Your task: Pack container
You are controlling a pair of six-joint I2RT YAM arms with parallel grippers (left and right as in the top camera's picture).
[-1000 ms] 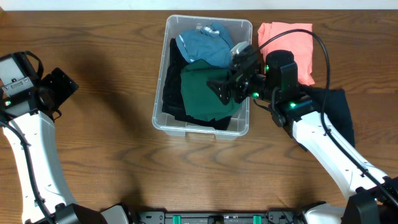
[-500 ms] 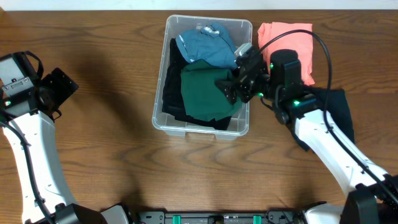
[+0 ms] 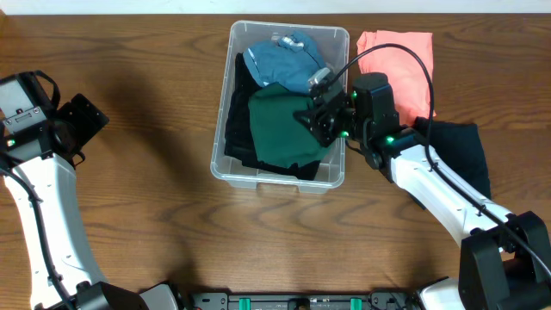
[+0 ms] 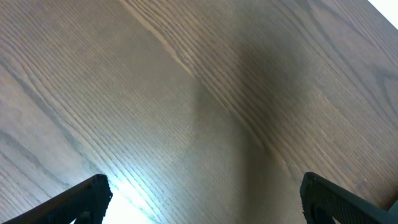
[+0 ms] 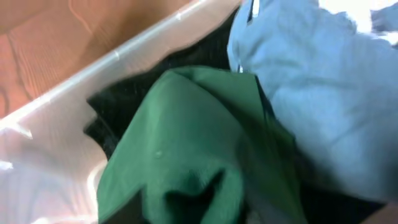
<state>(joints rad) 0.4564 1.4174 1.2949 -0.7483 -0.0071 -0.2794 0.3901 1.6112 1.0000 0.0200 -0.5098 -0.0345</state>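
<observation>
We look down on a brown wooden table [image 3: 155, 215] with strong wavy grain, which fills nearly all of the overhead view; only a thin white strip shows beyond its far edge. Far to the left of the container, the left gripper [image 4: 214, 205] hangs over bare wood with its jaws spread wide and nothing between them. In its wrist view we see only the two dark fingertips at the lower corners, the grain and a soft shadow across the boards. The container [image 3: 275, 178], a clear rectangular bin with rounded corners, stands on the table a little right of the middle, close to the far edge. Inside it, a black garment [image 3: 237, 120] lies along the left wall, a blue garment [image 3: 280, 62] fills the far end, and a green garment [image 3: 280, 129] lies on top towards the near end. The right gripper [image 3: 314, 116] reaches in over the container's right wall and sits low on the green garment's right edge. In its wrist view the green cloth bunches up close to the lens; the jaws are still closing, but we cannot tell whether they have the cloth. Just to the right of the container, at its far corner, lies a folded salmon garment [image 3: 400, 56]. Nearer us, also to the right, a dark garment [image 3: 461, 151] lies partly under the right arm.
</observation>
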